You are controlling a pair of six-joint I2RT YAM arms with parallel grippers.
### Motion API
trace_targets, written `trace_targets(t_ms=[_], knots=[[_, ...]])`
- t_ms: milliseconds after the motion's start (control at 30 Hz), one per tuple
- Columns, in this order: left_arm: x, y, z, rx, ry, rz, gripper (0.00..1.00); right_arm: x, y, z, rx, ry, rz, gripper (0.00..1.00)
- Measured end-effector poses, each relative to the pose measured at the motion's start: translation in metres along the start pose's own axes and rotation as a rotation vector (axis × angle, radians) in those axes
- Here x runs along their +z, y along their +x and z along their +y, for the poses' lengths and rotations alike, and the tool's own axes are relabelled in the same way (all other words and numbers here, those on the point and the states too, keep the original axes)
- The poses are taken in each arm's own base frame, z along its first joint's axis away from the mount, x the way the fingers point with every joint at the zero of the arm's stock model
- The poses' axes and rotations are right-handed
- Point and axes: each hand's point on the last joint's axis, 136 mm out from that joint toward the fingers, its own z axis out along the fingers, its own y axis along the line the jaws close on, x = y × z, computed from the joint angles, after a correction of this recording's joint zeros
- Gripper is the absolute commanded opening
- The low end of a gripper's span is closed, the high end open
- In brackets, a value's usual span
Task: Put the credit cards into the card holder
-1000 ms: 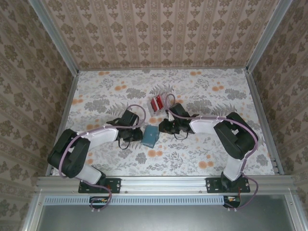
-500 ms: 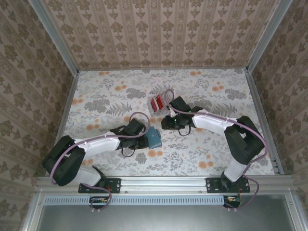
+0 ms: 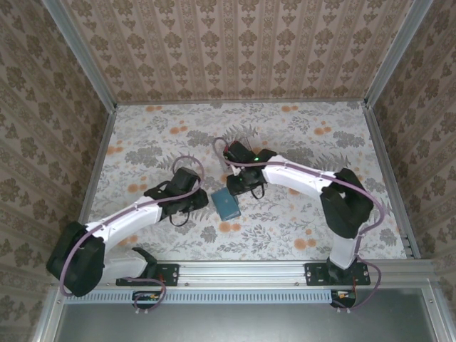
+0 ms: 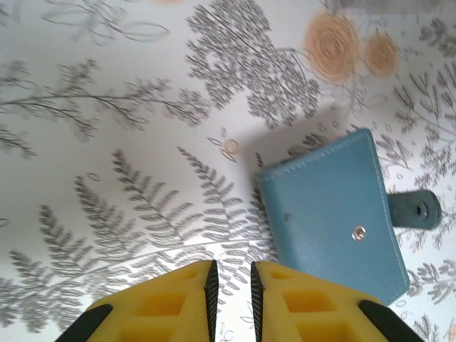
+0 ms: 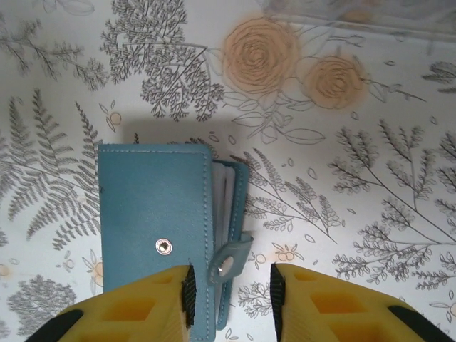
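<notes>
Card holder (image 3: 228,204): teal, folded shut, flat on the floral table (image 3: 306,135) between the two grippers. Strap tab (image 5: 229,260) unfastened, lying clear of the snap stud (image 5: 164,246). Contents: pale pocket edges visible between the leaves; whether anything is slotted inside cannot be told. Right gripper (image 5: 231,292): fingers parted, hovering above the holder, apparently not yet clamped on it. Left gripper (image 4: 231,285): fingers drawn to a narrow slit, empty, just beside the holder. Step in hand, by judgement: opening the holder. Next move calls for a pinch on the tab or top leaf, with the lower leaf pinned down.
</notes>
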Motion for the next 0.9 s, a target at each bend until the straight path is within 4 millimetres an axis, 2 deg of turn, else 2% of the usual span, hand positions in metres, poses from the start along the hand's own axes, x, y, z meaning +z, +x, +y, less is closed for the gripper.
trace_targets(t_ms=[167,400,900], knots=[[0.001,0.003,0.014,-0.023,-0.023,0.005,0.23,0.01,0.002,0.002,-0.057,0.076,0.04,0.29],[0.004,0.009,0.021,-0.03,-0.034,0.023,0.23,0.013,0.001,-0.002,-0.071,0.123,0.062,0.28],[0.008,0.013,0.024,-0.035,-0.036,0.043,0.23,0.018,0.006,0.006,-0.094,0.128,0.086,0.28]])
